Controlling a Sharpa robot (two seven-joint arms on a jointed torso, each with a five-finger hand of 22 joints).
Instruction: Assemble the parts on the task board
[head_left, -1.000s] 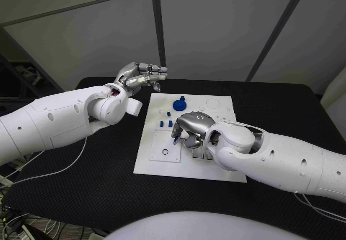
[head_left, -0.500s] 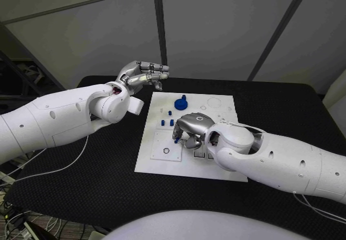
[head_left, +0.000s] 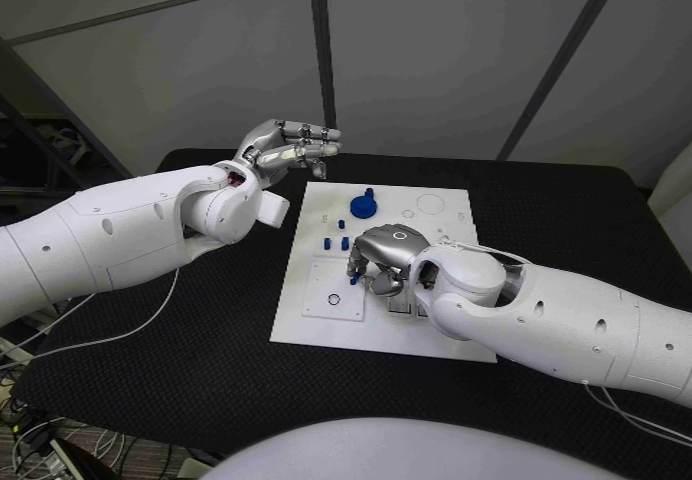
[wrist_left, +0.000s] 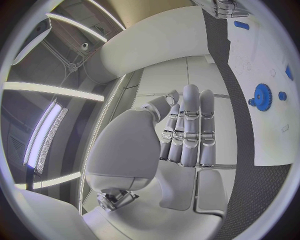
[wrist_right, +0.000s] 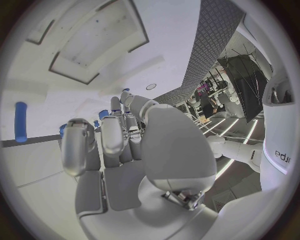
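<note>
The white task board lies in the middle of the black table. On its far part stand a blue gear and a few small blue pegs. My right hand is curled low over the board's middle and pinches a small blue peg at its fingertips. In the right wrist view, the right hand has blue bits peeking from behind its fingertips, and another blue peg lies on the board. My left hand is raised beyond the board's far left corner and holds nothing. Past the left hand, the gear shows.
A raised white plate with a small round hole sits on the board's left side, just left of my right hand. Black table surrounds the board on all sides. A white cable trails under my left arm.
The right hand and the blue peg at its fingertips have barely moved over the board. The left hand has barely moved.
</note>
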